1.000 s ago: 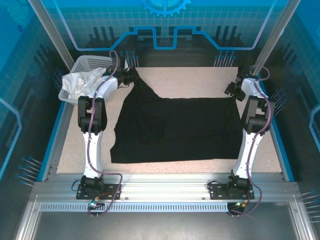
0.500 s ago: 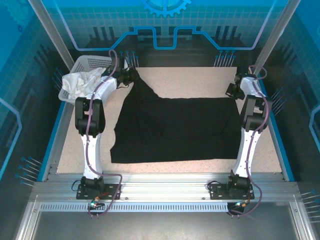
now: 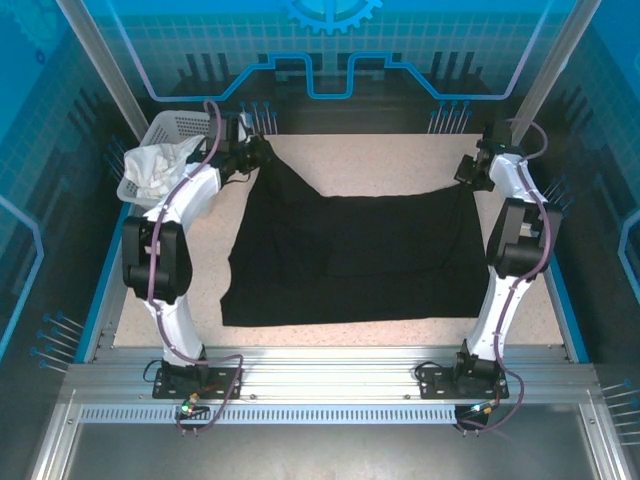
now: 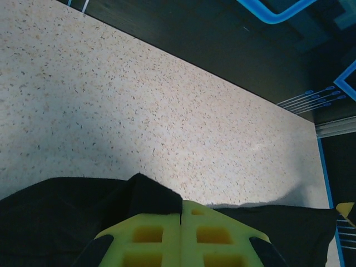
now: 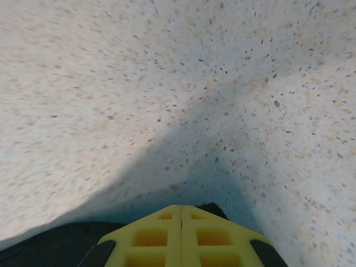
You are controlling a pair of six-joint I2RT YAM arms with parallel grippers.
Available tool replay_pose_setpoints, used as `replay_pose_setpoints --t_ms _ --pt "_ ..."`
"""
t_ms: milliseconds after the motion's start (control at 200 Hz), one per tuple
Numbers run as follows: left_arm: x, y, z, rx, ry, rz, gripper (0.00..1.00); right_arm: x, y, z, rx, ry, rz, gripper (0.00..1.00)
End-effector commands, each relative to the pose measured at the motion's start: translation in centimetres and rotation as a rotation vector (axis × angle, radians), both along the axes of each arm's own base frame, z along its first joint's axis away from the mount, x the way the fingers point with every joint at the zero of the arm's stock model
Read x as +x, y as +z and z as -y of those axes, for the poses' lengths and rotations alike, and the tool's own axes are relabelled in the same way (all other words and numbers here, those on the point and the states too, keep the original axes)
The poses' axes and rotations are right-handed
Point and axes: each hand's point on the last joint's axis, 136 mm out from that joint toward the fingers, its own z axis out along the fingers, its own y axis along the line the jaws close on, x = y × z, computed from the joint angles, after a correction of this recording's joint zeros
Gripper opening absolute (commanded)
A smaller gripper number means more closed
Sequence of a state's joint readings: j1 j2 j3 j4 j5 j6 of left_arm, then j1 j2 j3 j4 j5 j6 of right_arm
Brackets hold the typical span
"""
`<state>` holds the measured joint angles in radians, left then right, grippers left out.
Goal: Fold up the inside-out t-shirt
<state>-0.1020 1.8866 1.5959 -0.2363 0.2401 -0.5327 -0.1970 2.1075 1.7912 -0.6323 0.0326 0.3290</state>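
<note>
Black t-shirt (image 3: 350,255) spread on the bench (image 3: 380,160), pinched at two far corners
The left pincer (image 3: 243,150) is pressed together on the far left corner and lifts it high. The right pincer (image 3: 470,172) pinches the far right corner. The near edge lies flat. A white cloth (image 3: 150,168) sits in a basket (image 3: 185,125) at the far left

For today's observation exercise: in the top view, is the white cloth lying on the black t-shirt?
No, the white cloth sits in the basket, apart from the t-shirt.
</note>
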Motion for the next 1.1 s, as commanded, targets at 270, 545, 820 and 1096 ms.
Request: replay_pose_setpoints --t_ms 270,545,820,1096 --pt "-9.1 3.4 -1.6 -0.046 0.076 0.017 0.00 -5.0 4.4 1.0 -0.052 0.020 0.073 0.00" --pt "-17.2 0.6 -2.5 -0.038 0.090 -0.112 0.00 -9.3 2.3 2.7 -0.041 -0.070 0.018 0.00" --pt "-23.3 -2.5 -2.8 -0.035 0.079 -0.221 0.00 -13.5 -0.5 3.0 0.002 -0.137 -0.044 0.00" --pt "-25.7 -3.1 -2.9 -0.028 0.065 -0.257 0.00 -16.5 -0.5 2.5 -0.011 -0.160 -0.061 0.00"
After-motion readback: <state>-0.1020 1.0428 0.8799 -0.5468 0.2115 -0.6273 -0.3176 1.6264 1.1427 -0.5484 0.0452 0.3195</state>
